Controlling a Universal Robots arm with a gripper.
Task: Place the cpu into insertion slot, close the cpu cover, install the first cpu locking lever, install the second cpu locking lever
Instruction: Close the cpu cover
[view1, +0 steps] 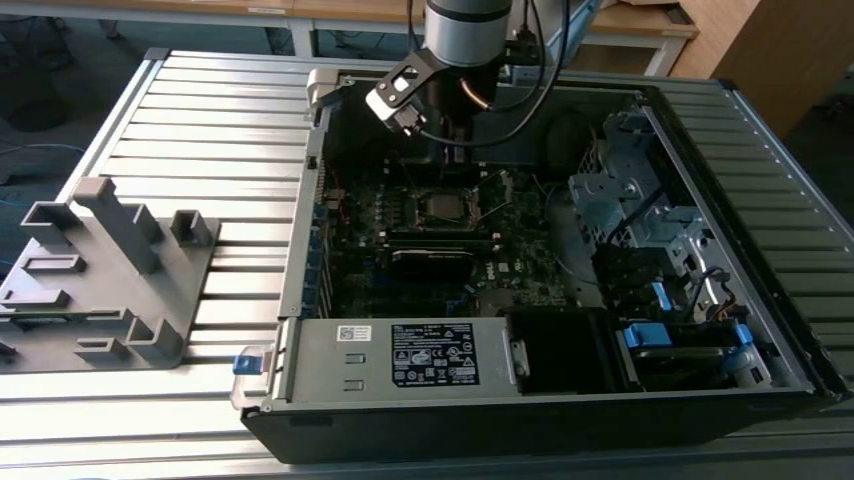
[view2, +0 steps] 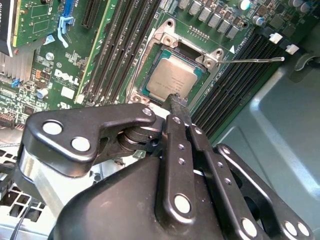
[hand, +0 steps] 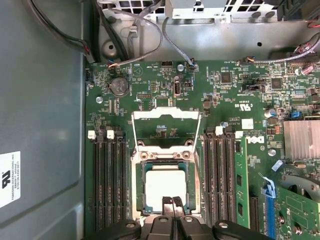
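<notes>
Both fingertips of the black metal claw (hand: 172, 202) are pressed together, clenched on nothing, over one edge of the flat square silver-grey cpu (hand: 165, 184). The cpu sits in the dark, silver-rimmed insertion slot (hand: 140, 190). Beyond the claw, the shiny silver cpu cover (hand: 165, 114) stands swung open. A white printed label (hand: 9, 179) lies well apart on the grey case wall (hand: 45, 100).

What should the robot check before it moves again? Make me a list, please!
1. The cpu sits in the slot: ok, it lies flat inside.
2. The cover is closed: not ok, it stands open.
3. The lever is locked: not ok, it sticks out free.
4. The gripper is empty: ok, fingers together, holding nothing, at the cpu's edge.
5. The cpu is turned the right way: cannot tell.
</notes>
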